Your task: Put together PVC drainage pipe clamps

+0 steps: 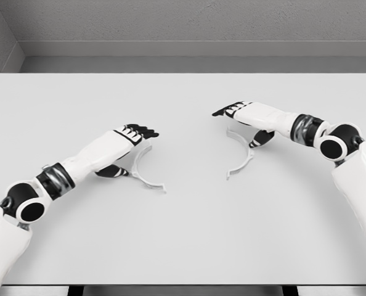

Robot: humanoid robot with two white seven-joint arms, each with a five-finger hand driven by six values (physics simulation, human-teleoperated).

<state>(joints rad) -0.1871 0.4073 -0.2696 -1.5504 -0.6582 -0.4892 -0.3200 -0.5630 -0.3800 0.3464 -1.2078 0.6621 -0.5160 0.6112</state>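
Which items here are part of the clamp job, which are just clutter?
Job:
- left clamp half, beside the left hand
- right clamp half, under the right hand

Clutter:
- nothing visible; only the white table bearing both halves

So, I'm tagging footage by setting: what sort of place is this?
Likely a bare simulated workbench: a plain white table against grey walls, holding only two curved clamp halves.
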